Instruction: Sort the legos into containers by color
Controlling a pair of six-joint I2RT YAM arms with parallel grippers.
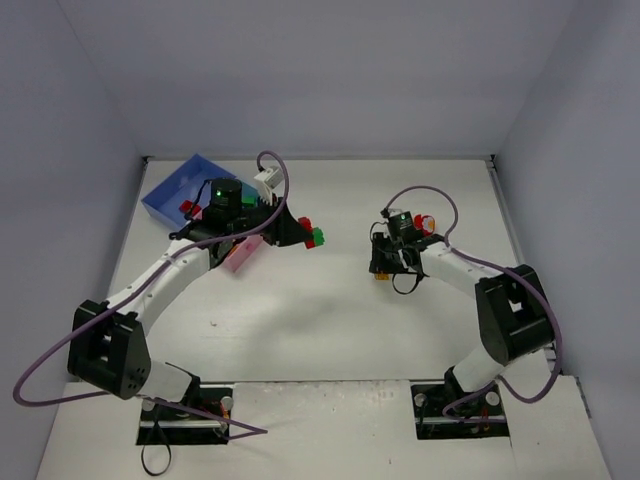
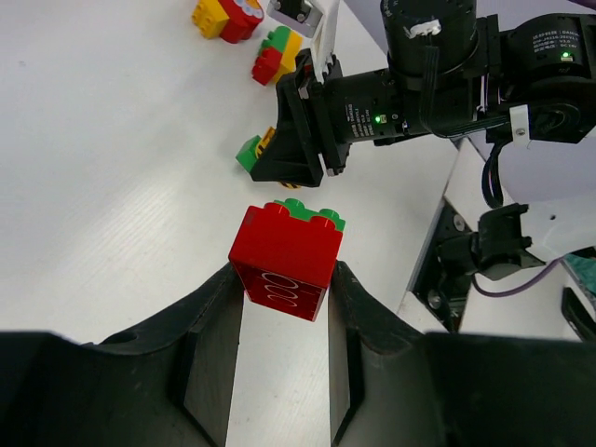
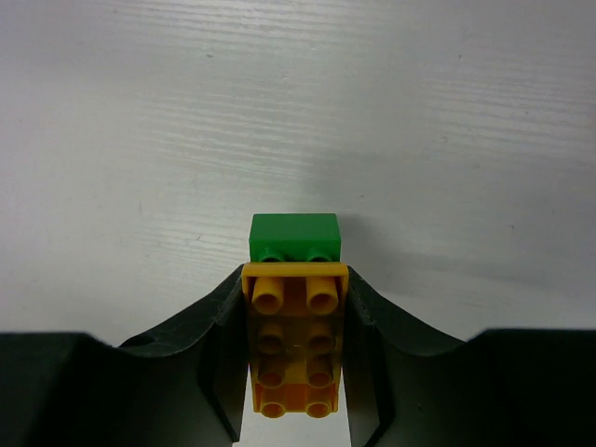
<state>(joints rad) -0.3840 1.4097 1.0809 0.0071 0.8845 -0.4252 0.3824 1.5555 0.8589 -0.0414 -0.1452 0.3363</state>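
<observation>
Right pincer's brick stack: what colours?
An orange-yellow brick with a green brick attached; clearest in right wrist view.

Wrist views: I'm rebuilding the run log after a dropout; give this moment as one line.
left jaws: shut on red-green stack | right jaws: letting go of orange-green stack | table: mixed stacks loose

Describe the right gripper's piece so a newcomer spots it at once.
On the right of the white table, find the right gripper. It is letting go of an orange brick, studs showing, with a green brick at the far end. Unlike the left gripper's red-and-green stack, it has no red.
</observation>
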